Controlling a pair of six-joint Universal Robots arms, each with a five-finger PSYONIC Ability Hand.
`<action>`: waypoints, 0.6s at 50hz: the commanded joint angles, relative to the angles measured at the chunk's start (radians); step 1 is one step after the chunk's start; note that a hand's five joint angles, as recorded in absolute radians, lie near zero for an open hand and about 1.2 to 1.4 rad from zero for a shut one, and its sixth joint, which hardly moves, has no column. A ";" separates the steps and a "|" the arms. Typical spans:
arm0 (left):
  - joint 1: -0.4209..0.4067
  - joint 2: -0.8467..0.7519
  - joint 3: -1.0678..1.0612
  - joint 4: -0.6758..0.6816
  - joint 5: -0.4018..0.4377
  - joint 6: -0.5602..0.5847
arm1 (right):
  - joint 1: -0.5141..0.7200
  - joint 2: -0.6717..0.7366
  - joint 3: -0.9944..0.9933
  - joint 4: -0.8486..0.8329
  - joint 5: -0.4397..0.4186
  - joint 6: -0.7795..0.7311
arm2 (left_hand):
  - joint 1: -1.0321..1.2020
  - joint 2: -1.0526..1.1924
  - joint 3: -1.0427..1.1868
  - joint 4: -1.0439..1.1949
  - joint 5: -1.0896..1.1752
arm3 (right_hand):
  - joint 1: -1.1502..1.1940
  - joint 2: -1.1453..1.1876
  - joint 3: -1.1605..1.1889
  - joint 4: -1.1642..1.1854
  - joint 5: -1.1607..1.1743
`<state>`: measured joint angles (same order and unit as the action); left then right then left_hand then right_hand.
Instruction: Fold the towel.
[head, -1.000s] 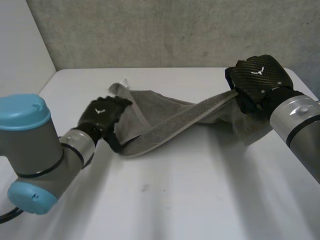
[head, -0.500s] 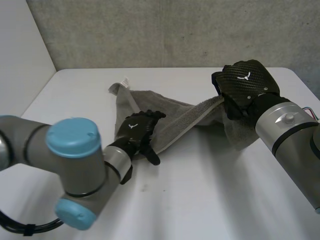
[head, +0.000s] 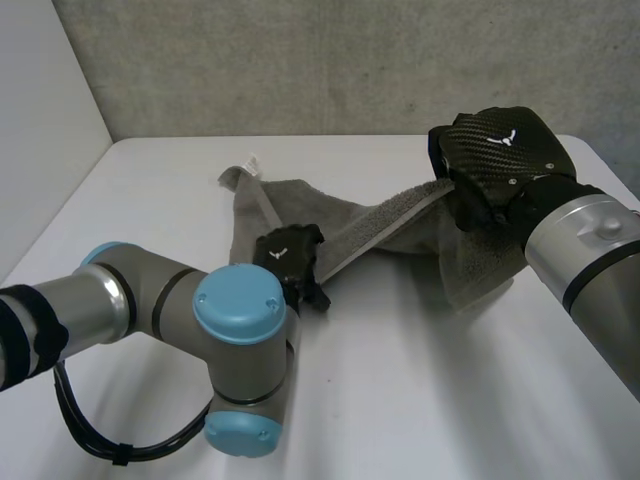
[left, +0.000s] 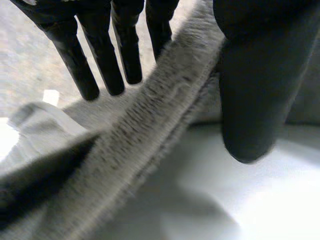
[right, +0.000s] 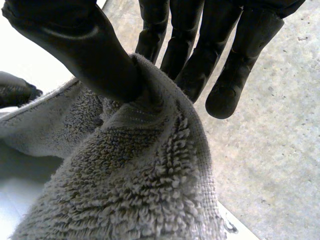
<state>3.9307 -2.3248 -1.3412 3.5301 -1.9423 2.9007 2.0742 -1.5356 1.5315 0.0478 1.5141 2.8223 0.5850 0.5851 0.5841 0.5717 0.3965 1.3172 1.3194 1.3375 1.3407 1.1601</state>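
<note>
Moved: left hand (head: 288, 255) slid along the towel (head: 380, 225) hem, toward the table's (head: 400, 400) middle.
Left hand: fingers straight, hem loose beside thumb.
Right hand (head: 495, 160): pinches raised towel end, far right.
Progress: twisted, no fold yet.

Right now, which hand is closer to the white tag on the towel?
Left. The left hand is halfway along the towel, near the tag; the right hand pinches the opposite end.

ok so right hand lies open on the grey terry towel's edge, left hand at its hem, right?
Not open: right wrist view shows the right hand pinching the edge of the grey terry towel between thumb and fingers. Left hand is at its hem.
</note>
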 joint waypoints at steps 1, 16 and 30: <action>0.030 -0.002 -0.010 0.101 -0.069 0.012 | -0.016 -0.028 0.007 0.009 -0.002 -0.001 | 0.474 0.474 0.475 0.487 0.488 | 0.079 0.077 0.059 0.056 0.062; 0.180 0.313 -0.275 0.113 0.184 0.078 | -0.022 -0.028 -0.019 0.047 -0.014 -0.023 | 0.811 0.811 0.812 0.825 0.825 | 0.079 0.077 0.059 0.056 0.062; 0.299 0.788 -0.211 -0.203 0.272 0.353 | -0.023 -0.098 -0.321 0.271 -0.018 -0.066 | 0.811 0.811 0.812 0.825 0.825 | 0.079 0.077 0.059 0.056 0.062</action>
<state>4.2010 -1.6762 -1.6275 3.4648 -1.6665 3.1364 2.0539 -1.5834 1.3566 0.2332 1.4957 2.7700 1.1912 1.2165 1.2156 1.2163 1.0231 1.3199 1.3282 1.3374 1.3407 1.1600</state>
